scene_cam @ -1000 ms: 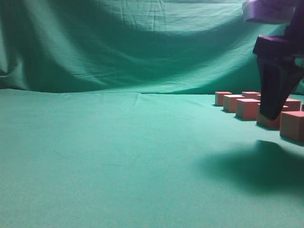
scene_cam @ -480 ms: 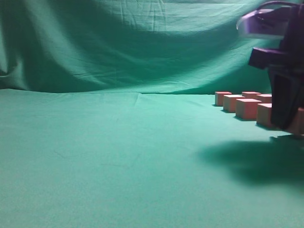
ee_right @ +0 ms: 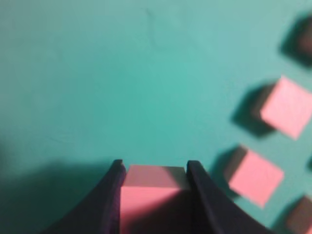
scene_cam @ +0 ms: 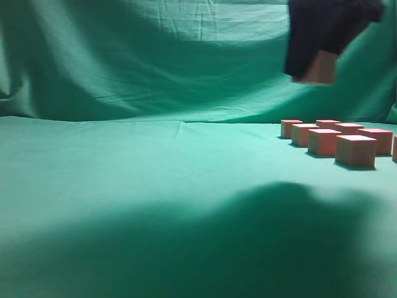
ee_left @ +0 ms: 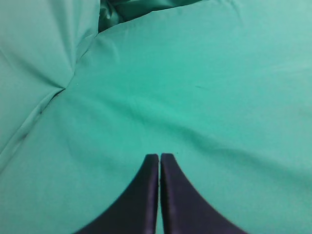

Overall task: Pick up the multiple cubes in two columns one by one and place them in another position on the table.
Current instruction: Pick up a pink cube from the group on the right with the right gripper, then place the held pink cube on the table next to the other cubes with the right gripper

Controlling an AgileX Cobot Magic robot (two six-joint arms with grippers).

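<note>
Right gripper [ee_right: 153, 173] jaws clamped on one cube [ee_right: 151, 195], upper right of exterior frame, high above table [scene_cam: 155, 186]. Risk: grip near cube's edge, fast swing could slip it. Remaining cubes [scene_cam: 355, 150] in rows at right. Left gripper [ee_left: 159, 158] jaws pressed together, empty. Table: smooth teal cloth; wrinkled green backdrop [scene_cam: 155, 56] behind.

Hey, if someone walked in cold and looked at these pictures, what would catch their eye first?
Most striking is the right gripper high at the upper right of the exterior view, clamping a pinkish-red cube well above the table. Below it, at the right edge, the remaining cubes sit in rows on the teal cloth. The left gripper is shut over bare cloth.
</note>
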